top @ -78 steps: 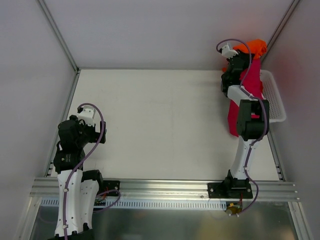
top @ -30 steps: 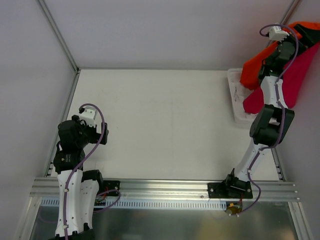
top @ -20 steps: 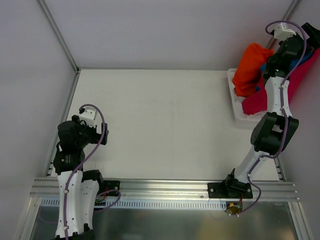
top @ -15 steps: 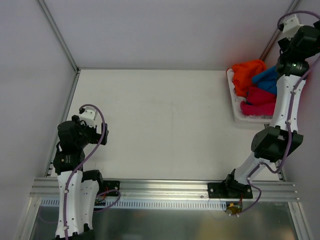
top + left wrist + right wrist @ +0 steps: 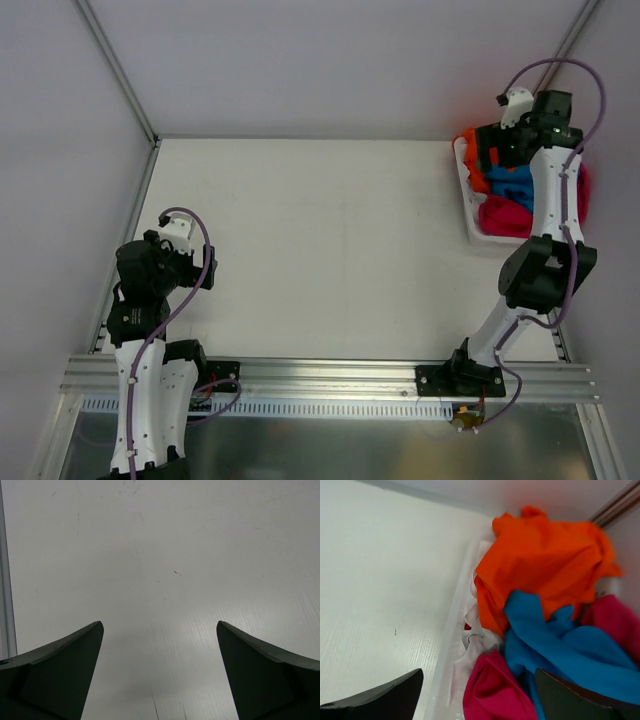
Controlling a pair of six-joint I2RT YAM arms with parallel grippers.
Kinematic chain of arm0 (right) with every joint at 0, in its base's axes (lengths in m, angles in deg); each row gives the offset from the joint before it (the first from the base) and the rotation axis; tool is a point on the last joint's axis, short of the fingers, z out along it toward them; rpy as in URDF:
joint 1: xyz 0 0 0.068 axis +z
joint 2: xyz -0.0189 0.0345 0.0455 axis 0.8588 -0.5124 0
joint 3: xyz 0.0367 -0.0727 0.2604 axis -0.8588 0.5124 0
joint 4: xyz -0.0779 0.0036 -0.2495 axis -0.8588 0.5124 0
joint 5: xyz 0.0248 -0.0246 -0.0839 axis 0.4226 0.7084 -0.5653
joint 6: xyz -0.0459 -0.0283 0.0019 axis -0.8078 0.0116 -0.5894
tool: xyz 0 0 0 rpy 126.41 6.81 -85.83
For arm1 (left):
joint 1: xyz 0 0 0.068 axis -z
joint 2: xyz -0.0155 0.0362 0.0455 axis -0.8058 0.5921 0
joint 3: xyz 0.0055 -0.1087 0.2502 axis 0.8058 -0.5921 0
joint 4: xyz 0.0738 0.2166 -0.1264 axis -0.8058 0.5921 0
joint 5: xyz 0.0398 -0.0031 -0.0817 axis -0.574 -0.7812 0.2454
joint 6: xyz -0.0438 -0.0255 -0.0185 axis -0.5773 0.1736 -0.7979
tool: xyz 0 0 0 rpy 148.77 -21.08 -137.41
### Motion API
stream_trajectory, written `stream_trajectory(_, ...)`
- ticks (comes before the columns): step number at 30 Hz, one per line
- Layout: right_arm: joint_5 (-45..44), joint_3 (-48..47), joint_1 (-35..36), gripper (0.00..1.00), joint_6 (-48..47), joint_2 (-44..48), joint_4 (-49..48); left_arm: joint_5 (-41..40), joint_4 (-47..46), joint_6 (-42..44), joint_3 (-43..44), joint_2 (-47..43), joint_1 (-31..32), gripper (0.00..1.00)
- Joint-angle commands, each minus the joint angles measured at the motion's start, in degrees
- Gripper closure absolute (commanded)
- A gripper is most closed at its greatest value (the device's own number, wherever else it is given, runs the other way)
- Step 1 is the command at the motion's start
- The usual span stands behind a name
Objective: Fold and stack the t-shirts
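Note:
The t-shirts lie crumpled together in a white basket (image 5: 451,650) at the table's far right corner. An orange one (image 5: 545,560) is on top at the back, a blue one (image 5: 560,650) in front of it. A magenta one (image 5: 492,692) and a bit of white cloth (image 5: 470,645) are nearest the rim. In the top view I see orange (image 5: 468,170), blue (image 5: 515,186) and magenta (image 5: 500,215). My right gripper (image 5: 479,672) hovers open just above the pile, holding nothing. My left gripper (image 5: 160,625) is open over bare table at the near left (image 5: 200,270).
The basket's rim (image 5: 466,205) stands against the right wall and the back corner post. The white table top (image 5: 320,240) stretches between the two arms, with a metal rail (image 5: 330,378) along the near edge.
The right gripper, raised high with orange and magenta shirts, opened and they fell back into the basket. The arm has since dropped down over the pile. The left arm stayed still.

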Motion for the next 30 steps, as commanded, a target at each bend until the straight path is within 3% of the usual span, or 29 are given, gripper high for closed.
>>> stream_trajectory(1,-6.82,2.24,4.33,0.03,5.8,-4.02,-12.22,-1.44,0.24,0.23,1.29,1.98,-0.42,0.01)
stream_trajectory(7,-5.26,-11.21,4.16,0.04,14.23,-22.58,-17.93,-3.29,0.24,0.05,1.38,2.61,-0.42,0.01)
stream_trajectory(11,-10.51,-4.29,5.47,0.07,13.47,-22.41,-33.04,-2.24,0.24,0.14,1.11,1.37,-0.5,0.01)
stream_trajectory(16,-22.64,-0.34,8.28,0.07,6.35,-23.82,-39.99,-1.89,0.24,0.22,1.2,2.16,-0.5,0.01)
stream_trajectory(19,-23.36,3.63,8.55,0.27,6.07,-22.15,-43.79,-1.36,0.33,0.23,1.29,2.16,-0.5,0.01)
stream_trajectory(20,-23.27,4.07,8.64,0.54,6.68,-21.8,-44.14,-1.45,0.24,0.23,1.29,2.34,-0.5,0.01)
stream_trajectory(23,-22.13,3.2,8.64,0.97,7.13,-22.23,-42.65,-1.36,0.24,0.23,1.29,2.51,-0.42,0.01)
stream_trajectory(30,-20.73,5.03,9.16,1.0,7.83,-19.87,-42.37,-1.45,0.24,0.23,1.29,1.99,-0.5,0.01)
